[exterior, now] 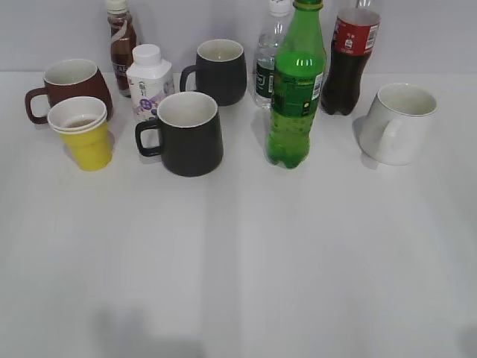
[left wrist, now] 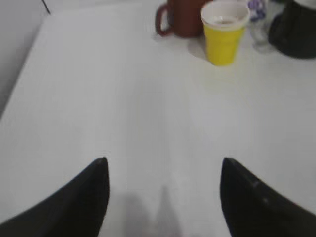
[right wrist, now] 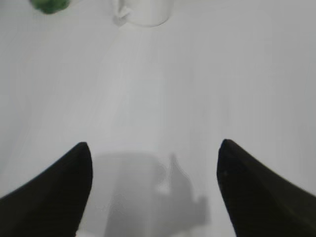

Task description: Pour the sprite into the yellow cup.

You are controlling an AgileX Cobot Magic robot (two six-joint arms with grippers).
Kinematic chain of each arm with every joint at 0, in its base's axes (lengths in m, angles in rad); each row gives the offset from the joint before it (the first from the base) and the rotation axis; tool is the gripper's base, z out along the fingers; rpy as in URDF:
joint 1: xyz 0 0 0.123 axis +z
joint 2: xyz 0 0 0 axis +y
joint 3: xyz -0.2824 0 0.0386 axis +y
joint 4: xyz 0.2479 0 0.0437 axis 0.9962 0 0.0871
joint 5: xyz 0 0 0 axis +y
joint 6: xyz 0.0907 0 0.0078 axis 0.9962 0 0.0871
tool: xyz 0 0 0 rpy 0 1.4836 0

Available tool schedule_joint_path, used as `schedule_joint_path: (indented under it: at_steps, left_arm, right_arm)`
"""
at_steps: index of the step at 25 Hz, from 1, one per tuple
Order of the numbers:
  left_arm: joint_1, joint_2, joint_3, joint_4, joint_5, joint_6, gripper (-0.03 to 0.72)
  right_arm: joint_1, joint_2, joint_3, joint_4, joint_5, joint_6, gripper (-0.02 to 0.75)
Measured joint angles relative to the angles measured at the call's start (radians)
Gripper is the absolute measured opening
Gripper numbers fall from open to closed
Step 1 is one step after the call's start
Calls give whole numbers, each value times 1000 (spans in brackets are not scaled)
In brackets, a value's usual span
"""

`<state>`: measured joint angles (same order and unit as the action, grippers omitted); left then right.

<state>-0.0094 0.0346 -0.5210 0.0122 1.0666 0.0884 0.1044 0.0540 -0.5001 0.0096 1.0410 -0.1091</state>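
The sprite (exterior: 296,86), a tall green bottle with a green cap, stands upright at the table's middle right. Its base shows at the top left of the right wrist view (right wrist: 49,5). The yellow cup (exterior: 86,134), white inside, stands at the left in front of a dark-red mug; it also shows in the left wrist view (left wrist: 224,34). My left gripper (left wrist: 163,168) is open and empty over bare table, well short of the cup. My right gripper (right wrist: 155,153) is open and empty over bare table, short of the bottle. Neither gripper shows in the exterior view.
A dark-red mug (exterior: 71,86), two black mugs (exterior: 190,134) (exterior: 220,71), a white mug (exterior: 399,123), a white milk bottle (exterior: 149,82), a brown drink bottle (exterior: 121,41), a clear water bottle (exterior: 270,56) and a cola bottle (exterior: 350,56) crowd the back. The white table (exterior: 238,261) stretches in front.
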Motion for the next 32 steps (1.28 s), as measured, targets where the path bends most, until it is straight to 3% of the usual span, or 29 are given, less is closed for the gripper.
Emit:
schedule_joint_path:
  at_steps: [5,32]
  left_arm:
    - [21,-42,1,1,2,0,533]
    - [21,-42,1,1,1,0,533]
  right_arm:
    - [-32,-58,0,0,0,0,589]
    - [-33,-60,0,0,0,0,589]
